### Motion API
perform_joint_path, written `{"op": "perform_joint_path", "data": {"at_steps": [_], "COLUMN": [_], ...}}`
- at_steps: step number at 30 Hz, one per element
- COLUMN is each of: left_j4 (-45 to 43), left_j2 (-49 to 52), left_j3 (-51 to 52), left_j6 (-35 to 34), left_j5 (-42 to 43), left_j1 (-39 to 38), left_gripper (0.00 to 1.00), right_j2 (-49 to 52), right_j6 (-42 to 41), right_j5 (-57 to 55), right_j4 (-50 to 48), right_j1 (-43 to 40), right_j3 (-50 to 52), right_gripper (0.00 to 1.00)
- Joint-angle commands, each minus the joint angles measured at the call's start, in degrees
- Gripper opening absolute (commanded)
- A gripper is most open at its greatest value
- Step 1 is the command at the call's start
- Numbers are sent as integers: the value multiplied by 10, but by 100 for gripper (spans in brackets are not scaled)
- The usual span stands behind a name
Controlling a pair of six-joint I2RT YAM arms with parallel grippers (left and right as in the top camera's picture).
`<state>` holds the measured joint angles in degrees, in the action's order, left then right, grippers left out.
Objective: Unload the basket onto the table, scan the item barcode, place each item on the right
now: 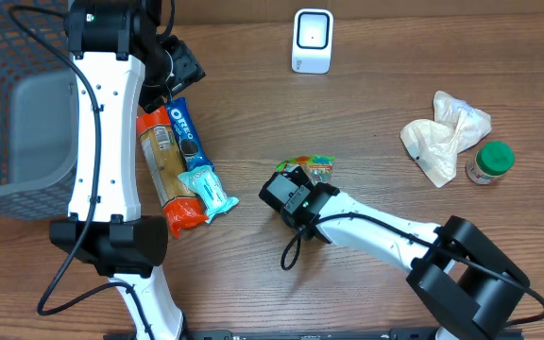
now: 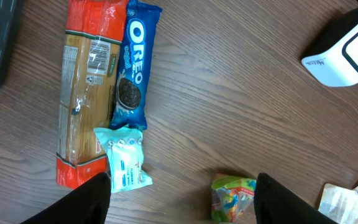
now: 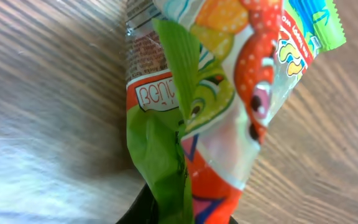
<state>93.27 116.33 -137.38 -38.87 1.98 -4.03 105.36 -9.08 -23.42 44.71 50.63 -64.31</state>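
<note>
Overhead view, desk (image 1: 253,104) contents, left to right.

Basket (image 1: 8,104): grey mesh, far left edge.

Left gripper (image 2: 182,180): fingers spread wide with nothing between them. It hangs over the grocery row.

Pasta (image 1: 163,161), Oreo pack (image 1: 185,127), teal packet (image 1: 211,192): a close row left of centre. None is the item in hand.

Pouch (image 1: 312,166): the task's thing, a green-and-orange sweets pouch at desk centre, well apart from the scanner. Whether it rests on the wood or is just clear of it cannot be told.

Right gripper (image 1: 298,181): pinching the pouch's near end. The right wrist view shows the foil gathered between the dark fingers.

Handling note (judgement): the step in hand is securing the pouch for carriage to the scanner.
- The hold is on a thin, crumpled end, so the pouch may droop or twist. Lift slowly and keep the pinch firm.
- No barcode shows on the printed face now up. A white panel of small print curls round one edge, so the code is likely underneath.
- The wrist would then need a roll to present that side flat to the scanner window.

Orientation: the long axis runs slantwise from the gripper toward the far right of the desk. The free crimped end points away from the gripper, cartoon face up.

Scanner (image 1: 312,41): white, at the far edge, beyond the pouch.

Bag (image 1: 447,137), jar (image 1: 489,162): right side, just beside each other.
</note>
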Motion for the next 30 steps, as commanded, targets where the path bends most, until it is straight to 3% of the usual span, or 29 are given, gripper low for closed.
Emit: {"op": "perform_joint_path", "data": {"at_steps": [1, 8, 15, 22, 28, 30], "left_j4": [2, 2, 6, 8, 8, 8], "left_j2": [5, 5, 5, 5, 5, 5], "left_j3": [-3, -3, -3, -3, -3, -3], "left_j6": [-3, -3, -3, -3, -3, -3], "left_j5": [3, 4, 4, 4, 4, 4], "left_j1": [-1, -1, -1, -1, -1, -1], "left_gripper": [66, 67, 67, 67, 67, 67], "right_j2": [-35, -102, -108, -108, -108, -108], "right_j6": [-20, -4, 43, 51, 50, 27], "right_j5": [107, 426, 772, 931, 1135, 1134], "right_j4": [5, 9, 27, 30, 21, 24], "right_j1": [-20, -132, -274, -338, -365, -366], "right_j3": [-51, -78, -78, -78, -78, -78], "right_gripper": [4, 4, 4, 4, 4, 4]}}
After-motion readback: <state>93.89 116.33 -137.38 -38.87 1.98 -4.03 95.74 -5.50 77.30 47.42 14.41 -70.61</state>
